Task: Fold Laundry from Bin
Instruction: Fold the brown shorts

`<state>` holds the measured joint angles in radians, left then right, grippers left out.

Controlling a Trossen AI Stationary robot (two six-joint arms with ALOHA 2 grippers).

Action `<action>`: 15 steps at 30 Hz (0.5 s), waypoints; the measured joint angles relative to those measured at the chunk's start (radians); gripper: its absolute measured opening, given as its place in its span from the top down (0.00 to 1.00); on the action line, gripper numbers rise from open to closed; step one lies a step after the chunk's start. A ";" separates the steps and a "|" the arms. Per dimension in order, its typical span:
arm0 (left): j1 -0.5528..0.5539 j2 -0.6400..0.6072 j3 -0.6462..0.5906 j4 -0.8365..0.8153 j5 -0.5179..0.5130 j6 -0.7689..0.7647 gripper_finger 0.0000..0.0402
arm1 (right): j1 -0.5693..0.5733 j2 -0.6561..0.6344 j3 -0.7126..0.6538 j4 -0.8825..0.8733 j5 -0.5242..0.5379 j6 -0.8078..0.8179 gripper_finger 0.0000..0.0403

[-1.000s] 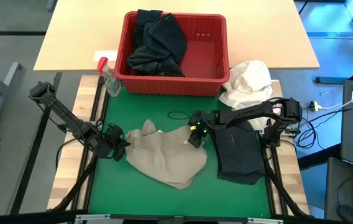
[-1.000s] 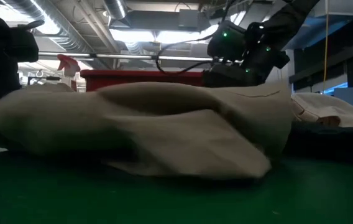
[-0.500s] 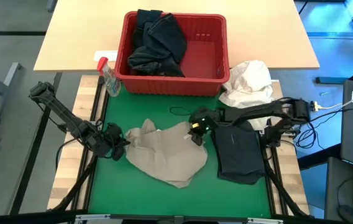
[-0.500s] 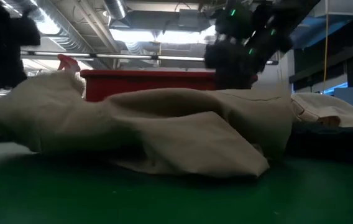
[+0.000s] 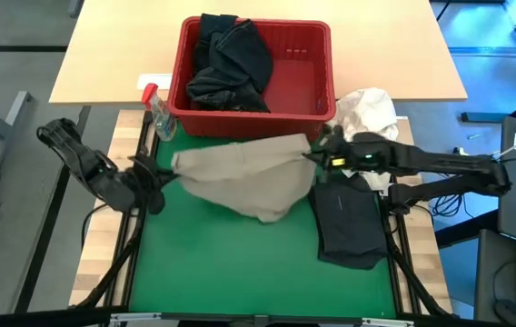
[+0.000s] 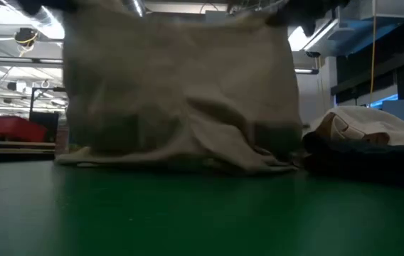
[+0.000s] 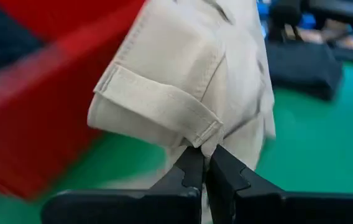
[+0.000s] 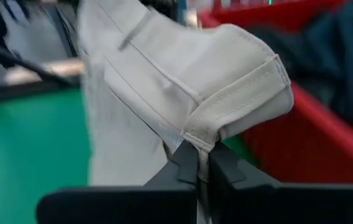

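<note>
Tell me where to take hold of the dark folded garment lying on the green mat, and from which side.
Probably best from above, at one near corner of the dark folded garment. It lies flat on the green mat, so only its edges offer a pinch, and the near end is clear. Its far end lies under the right gripper, which, like the left gripper, holds the khaki garment stretched up.

The right hand point(image 8: 198, 163) has its two dark fingers point(image 8: 184, 167) pinched together on a stitched hem corner of the khaki-beige garment point(image 8: 164, 87). The cloth rises from the fingertips in a broad fold. Beside the garment stands the red bin point(image 8: 288, 134), its wall close behind the hem. The green surface point(image 8: 27, 143) lies on the garment's other side.
</note>
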<state>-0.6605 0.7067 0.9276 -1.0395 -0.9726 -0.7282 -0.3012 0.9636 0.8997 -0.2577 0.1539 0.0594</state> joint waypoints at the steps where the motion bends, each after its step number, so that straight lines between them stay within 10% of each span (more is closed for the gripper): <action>1: 0.000 0.000 0.025 0.001 -0.051 0.053 1.00 | 0.000 -0.021 0.000 0.026 -0.011 -0.016 0.98; 8: 0.000 0.000 0.188 0.110 -0.265 0.456 1.00 | 0.000 -0.105 0.000 0.278 -0.111 -0.118 0.95; 15: 0.001 -0.010 0.278 0.190 -0.249 0.676 1.00 | 0.000 -0.111 0.001 0.404 -0.110 -0.127 0.95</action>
<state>-0.6594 0.6964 1.2054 -0.8497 -1.2220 -0.0523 -0.3016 0.8526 0.9009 0.1462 0.0437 -0.0675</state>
